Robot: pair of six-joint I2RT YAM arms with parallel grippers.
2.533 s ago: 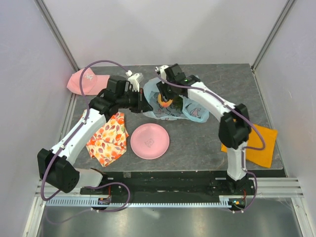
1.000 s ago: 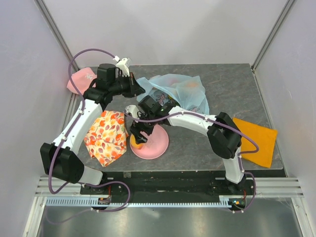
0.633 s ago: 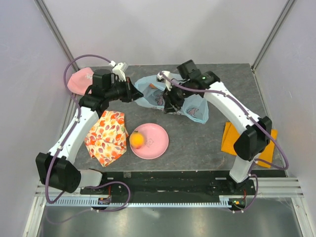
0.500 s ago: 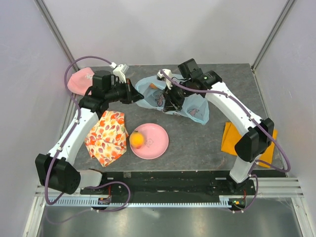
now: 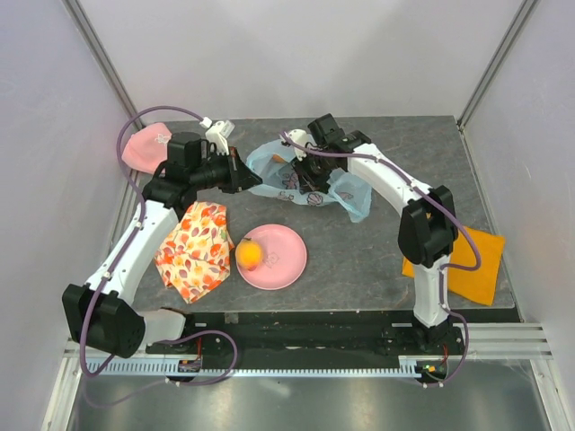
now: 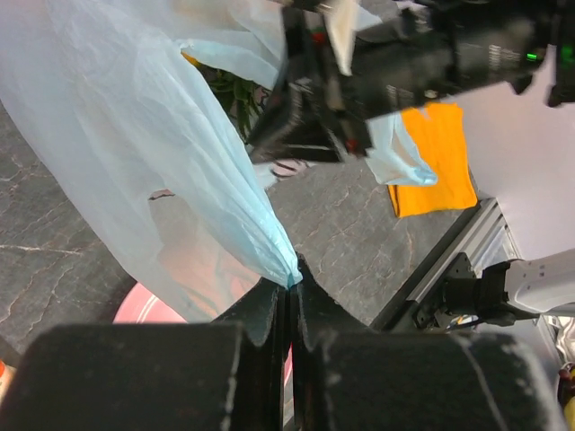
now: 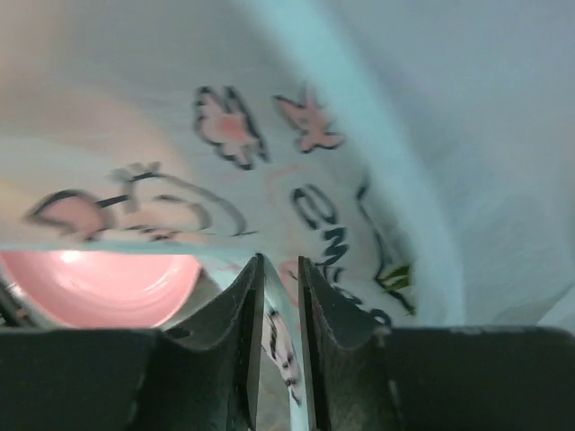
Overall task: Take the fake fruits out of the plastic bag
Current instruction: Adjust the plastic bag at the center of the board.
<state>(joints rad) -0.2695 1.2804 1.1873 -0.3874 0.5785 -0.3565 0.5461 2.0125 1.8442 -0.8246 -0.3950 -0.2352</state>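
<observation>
**Near, lower centre of the overhead view.** One glossy orange plastic fruit [image 5: 250,254] rests on the left part of one round pink plate [image 5: 287,262]. A second ago the right gripper [image 5: 310,172] stood over this fruit. It is now well apart from it, up at the bag. Fruits outside the bag: one.

**Cloths: two.** One floral orange-and-white cloth [image 5: 196,249] lies just left of the plate. One flat orange cloth [image 5: 469,268] lies at lower right.

**Upper centre.** One thin light-blue plastic bag with a cartoon print [image 5: 346,190] lies crumpled.
- The left gripper [image 6: 289,275] stays clamped tight on a pinch of the bag's film.
- The right gripper's fingers [image 7: 244,310] stand a narrow slit apart with printed film in the slit. Whether they pinch it cannot be told.
- One green leafy fruit top [image 6: 234,90] shows inside the bag.

**Far, upper left.** One pink cap [image 5: 144,146].
</observation>
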